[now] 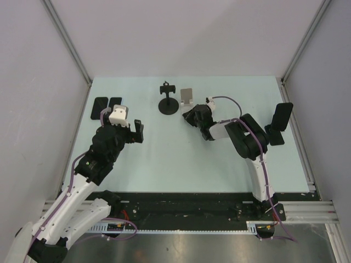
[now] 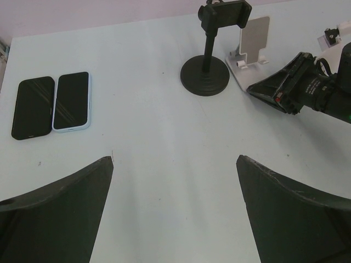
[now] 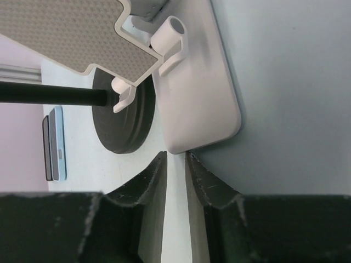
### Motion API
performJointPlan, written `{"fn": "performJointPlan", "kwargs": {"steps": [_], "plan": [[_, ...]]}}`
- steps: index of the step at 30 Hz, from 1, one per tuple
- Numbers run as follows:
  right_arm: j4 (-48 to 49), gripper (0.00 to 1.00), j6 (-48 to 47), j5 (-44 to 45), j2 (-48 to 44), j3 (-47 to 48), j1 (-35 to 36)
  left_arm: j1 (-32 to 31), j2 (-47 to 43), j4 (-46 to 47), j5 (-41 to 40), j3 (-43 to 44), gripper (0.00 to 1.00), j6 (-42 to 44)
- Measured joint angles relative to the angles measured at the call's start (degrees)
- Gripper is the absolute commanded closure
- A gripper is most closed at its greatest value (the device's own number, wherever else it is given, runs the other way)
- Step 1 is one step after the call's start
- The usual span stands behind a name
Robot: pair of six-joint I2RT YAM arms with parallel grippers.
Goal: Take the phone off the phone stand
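Note:
A dark phone (image 1: 283, 116) leans upright on a black phone stand (image 1: 275, 136) at the table's right edge, seen only in the top view. My right gripper (image 1: 190, 114) is well left of it, slightly open. Its narrow fingertips (image 3: 175, 155) sit at the corner of an empty white stand's base (image 3: 203, 82); I cannot tell whether they pinch it. My left gripper (image 1: 124, 127) hovers over the left half of the table, wide open (image 2: 174, 159), with only bare table between its fingers.
A black round-based clamp stand (image 1: 168, 103) stands empty beside the white stand (image 1: 187, 96). Two phones (image 2: 33, 107) (image 2: 72, 102) lie flat side by side at the far left. Walls and aluminium posts enclose the table.

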Motion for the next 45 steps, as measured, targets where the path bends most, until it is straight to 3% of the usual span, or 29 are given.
{"fn": "performJointPlan", "kwargs": {"steps": [13, 19, 23, 31, 38, 45], "plan": [[2.43, 0.67, -1.90, -2.60, 3.50, 4.35, 0.04, 0.00, 0.11, 0.00, 0.00, -0.02, 0.00, 0.02], [-1.75, 0.61, -5.90, -4.11, 1.73, 4.68, 0.22, 0.00, 0.11, 0.00, 0.04, -0.02, 0.00, 0.04], [-9.44, 0.57, -11.34, -5.31, -4.00, 3.41, 0.74, 0.00, 0.11, 0.00, 0.04, -0.02, 0.00, 0.04], [-23.85, 0.41, -25.70, -3.82, -26.29, -2.47, -0.13, 0.00, -1.86, 0.00, 0.00, -0.04, 0.00, 0.13], [-37.48, 0.33, -37.05, 2.05, -42.88, -5.66, -10.99, 0.00, -4.15, 0.09, 0.04, -0.04, 0.00, 0.13], [-46.23, 0.25, -41.75, 0.68, -52.81, -6.43, -32.98, 0.00, -4.61, 0.22, 0.11, -0.04, 0.00, 0.13]]}}
